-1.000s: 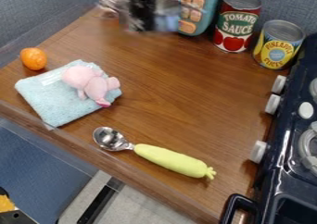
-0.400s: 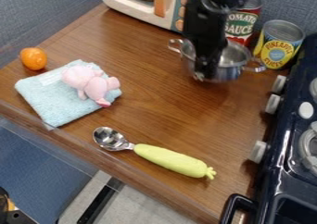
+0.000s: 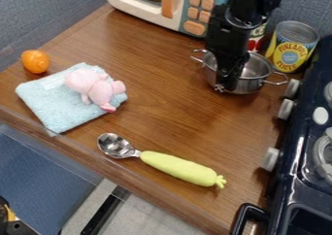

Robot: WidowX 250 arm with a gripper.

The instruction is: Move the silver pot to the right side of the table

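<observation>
The black gripper point(image 3: 224, 85) hangs down over the near left rim of the silver pot, its tip against the pot's wall. It is shut on the rim. The silver pot point(image 3: 256, 77) is upright at the upper right of the table point(image 3: 162, 103), between the toy microwave and the stove, with one handle pointing left and the other right. The arm hides part of the pot's inside and rim.
Behind the pot stand a pineapple can point(image 3: 292, 46) and a partly hidden red can. The toy microwave point(image 3: 181, 10) is at the back, the stove point(image 3: 305, 146) at right. A blue towel point(image 3: 55, 103) with a pink toy point(image 3: 97, 87), an orange fruit point(image 3: 35, 61) and a green-handled spoon point(image 3: 178, 168) lie left and front.
The gripper and silver pot came from the upper left to the upper right of the table, then shifted slightly right and toward the camera. The towel, toy, fruit and spoon stayed put.
</observation>
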